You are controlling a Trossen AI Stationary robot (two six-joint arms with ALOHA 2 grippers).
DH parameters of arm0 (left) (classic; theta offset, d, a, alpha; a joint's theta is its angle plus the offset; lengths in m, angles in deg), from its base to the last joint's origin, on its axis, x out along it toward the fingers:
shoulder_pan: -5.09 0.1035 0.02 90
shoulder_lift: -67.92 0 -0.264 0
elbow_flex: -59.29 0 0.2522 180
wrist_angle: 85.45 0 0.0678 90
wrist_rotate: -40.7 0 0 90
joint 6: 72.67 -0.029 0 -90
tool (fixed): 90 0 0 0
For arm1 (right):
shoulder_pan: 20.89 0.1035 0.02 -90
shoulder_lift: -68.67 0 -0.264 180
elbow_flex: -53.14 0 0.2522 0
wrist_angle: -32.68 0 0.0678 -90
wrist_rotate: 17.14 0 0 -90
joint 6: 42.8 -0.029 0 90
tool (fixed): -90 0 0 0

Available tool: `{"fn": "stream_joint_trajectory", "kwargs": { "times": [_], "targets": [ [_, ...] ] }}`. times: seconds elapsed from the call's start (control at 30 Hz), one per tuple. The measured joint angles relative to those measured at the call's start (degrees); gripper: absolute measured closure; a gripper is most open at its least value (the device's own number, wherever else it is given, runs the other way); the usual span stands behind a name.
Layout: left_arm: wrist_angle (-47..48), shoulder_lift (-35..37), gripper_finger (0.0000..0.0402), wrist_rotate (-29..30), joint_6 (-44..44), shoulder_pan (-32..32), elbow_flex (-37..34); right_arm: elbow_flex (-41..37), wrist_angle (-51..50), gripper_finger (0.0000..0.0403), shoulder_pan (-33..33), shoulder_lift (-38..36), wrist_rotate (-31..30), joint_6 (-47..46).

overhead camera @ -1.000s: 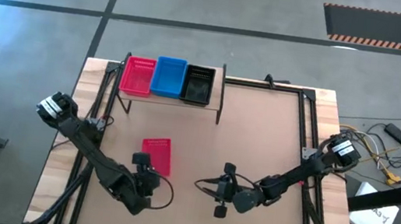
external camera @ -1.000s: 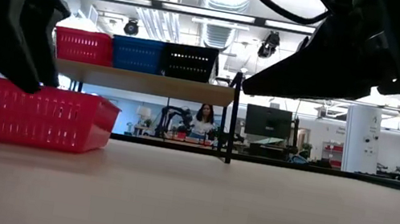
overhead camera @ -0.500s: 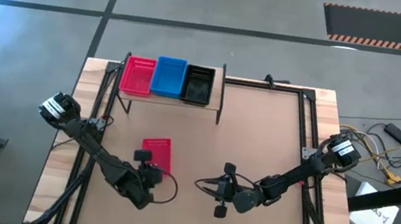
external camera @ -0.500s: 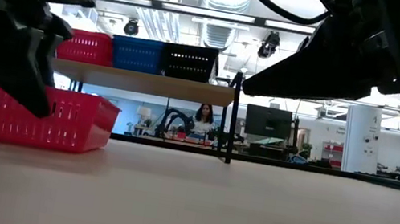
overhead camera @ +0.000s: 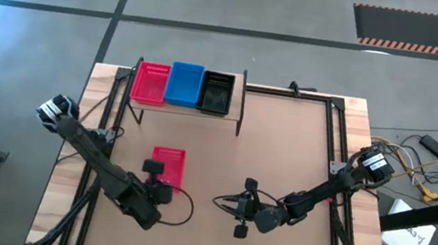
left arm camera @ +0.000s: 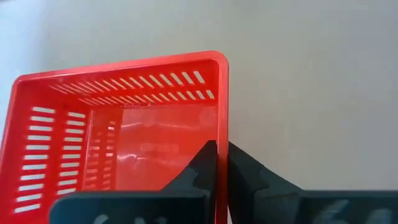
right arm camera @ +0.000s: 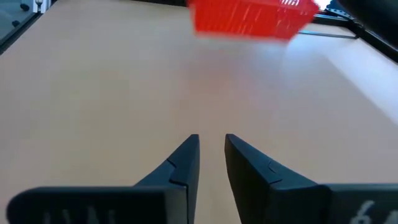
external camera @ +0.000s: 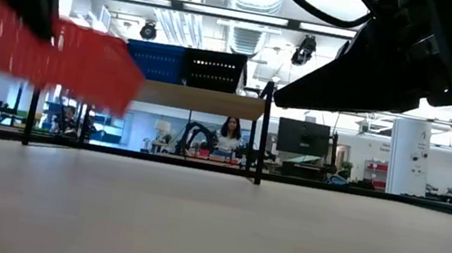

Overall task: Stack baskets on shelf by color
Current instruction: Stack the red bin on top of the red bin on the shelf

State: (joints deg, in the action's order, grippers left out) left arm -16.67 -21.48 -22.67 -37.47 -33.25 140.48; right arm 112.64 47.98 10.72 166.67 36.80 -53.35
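One red basket (overhead camera: 172, 163) hangs above the table's left half, with my left gripper (overhead camera: 152, 168) shut on its near edge. The low view shows this basket (external camera: 71, 59) off the tabletop and blurred. On the shelf (external camera: 203, 100) at the far left a red basket (overhead camera: 150, 84), a blue basket (overhead camera: 184, 84) and a black basket (overhead camera: 216, 93) rest side by side on their bottoms. My right gripper (overhead camera: 225, 201) hovers near the table's middle, pointing left. It (right arm camera: 211, 140) is open by a narrow gap with nothing between its fingers. My left gripper holds the red basket by the rim of one side wall (left arm camera: 221, 134), one finger inside the basket and one outside. The fingers slant down onto the wall from above and from the near side. The basket is lifted clear of the table and tilted.
Bare tabletop (overhead camera: 284, 149) lies between the shelf and my right arm. Black frame rails (overhead camera: 333, 138) run along the table's sides. Beyond the far edge, a person (external camera: 230, 135) is in the room.
My left gripper has gone up and slightly toward the far edge with the red basket. The basket stood flat on the table, then tipped up at its left end, and now hangs clear of the tabletop. My right arm has kept still.
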Motion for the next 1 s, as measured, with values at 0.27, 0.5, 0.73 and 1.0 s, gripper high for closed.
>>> {"fn": "stream_joint_trajectory", "kwargs": {
  "times": [0.27,0.5,0.73,1.0],
  "targets": [
    [23.3,5.4,0.0401,8.8,0.0,-1.9,15.1,0.0,0.0,0.0335,0.0,0.0,0.0,0.0],
    [28.2,16.5,0.0401,12.5,-10.8,9.2,16.5,0.0,0.0,0.0335,0.0,0.0,0.0,0.0],
    [26.0,25.3,0.0401,6.3,-35.6,35.3,16.5,0.0,0.1,0.0335,0.0,0.0,0.0,0.0],
    [24.5,25.4,0.0401,-12.7,-56.9,60.6,15.1,0.0,0.4,0.0335,0.0,0.0,0.0,0.0]
  ]
}}
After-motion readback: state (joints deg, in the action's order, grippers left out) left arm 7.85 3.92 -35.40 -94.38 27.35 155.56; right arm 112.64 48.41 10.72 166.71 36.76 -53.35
